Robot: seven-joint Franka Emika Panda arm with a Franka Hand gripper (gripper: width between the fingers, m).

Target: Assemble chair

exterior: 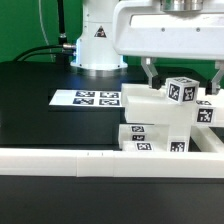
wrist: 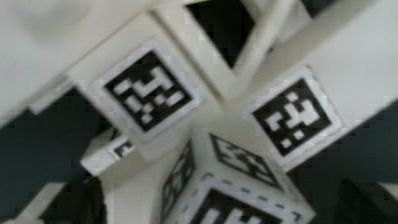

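The chair's white plastic pieces (exterior: 158,128) are stacked at the exterior view's right, just behind the long rail, with black-and-white tags on their faces. A tagged cube-like block (exterior: 183,90) stands on top of them. My gripper (exterior: 184,76) hangs straight over that block, open, one finger on each side and clear of it. In the wrist view the tagged faces of the pieces (wrist: 151,88) fill the picture, blurred and very close. My gripper (wrist: 217,205) straddles them, and its dark fingers (wrist: 68,200) show at the corners.
The marker board (exterior: 87,98) lies flat on the black table, to the exterior view's left of the pieces. A long plain white rail (exterior: 90,160) runs along the front. The robot's base (exterior: 97,45) stands at the back.
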